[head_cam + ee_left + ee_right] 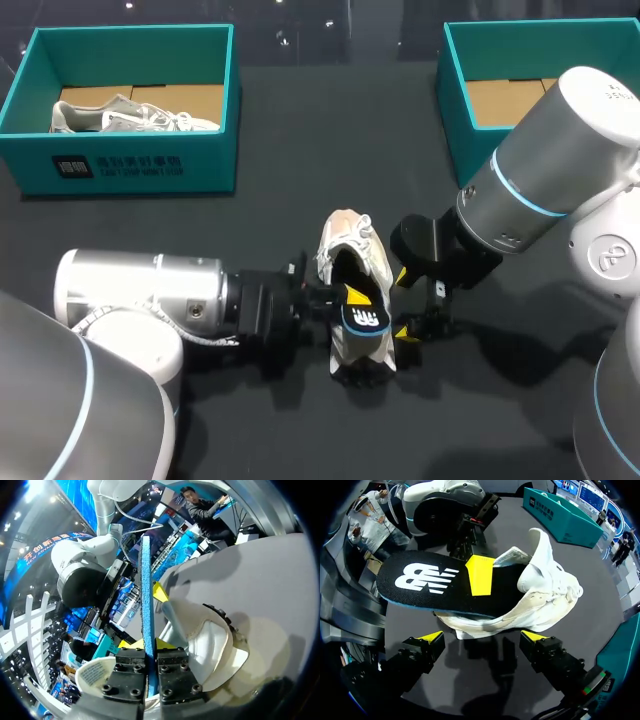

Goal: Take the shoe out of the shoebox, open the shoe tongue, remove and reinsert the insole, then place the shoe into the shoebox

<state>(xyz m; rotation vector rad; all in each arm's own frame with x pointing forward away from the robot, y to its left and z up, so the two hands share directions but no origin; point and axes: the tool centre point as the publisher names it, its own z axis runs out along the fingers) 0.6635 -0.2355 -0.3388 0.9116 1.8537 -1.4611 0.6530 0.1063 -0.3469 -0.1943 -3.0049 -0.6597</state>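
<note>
A white shoe (348, 258) lies on the dark table, toe pointing away from me. Its black insole (367, 319) with a white logo sticks out over the heel, its front end still inside the shoe. My left gripper (345, 297) comes in from the left and is shut on the insole's edge. In the left wrist view the insole (146, 595) shows edge-on as a blue strip clamped between the fingers of the left gripper (151, 647), beside the shoe (215, 640). My right gripper (483, 636) stands open just right of the shoe (547, 587), below the insole (430, 580), holding nothing.
A teal shoebox (130, 165) at the back left holds another pale shoe (130, 115). A second teal shoebox (470, 120) stands at the back right, partly behind my right arm (550, 170). Bare dark table lies between the boxes and the shoe.
</note>
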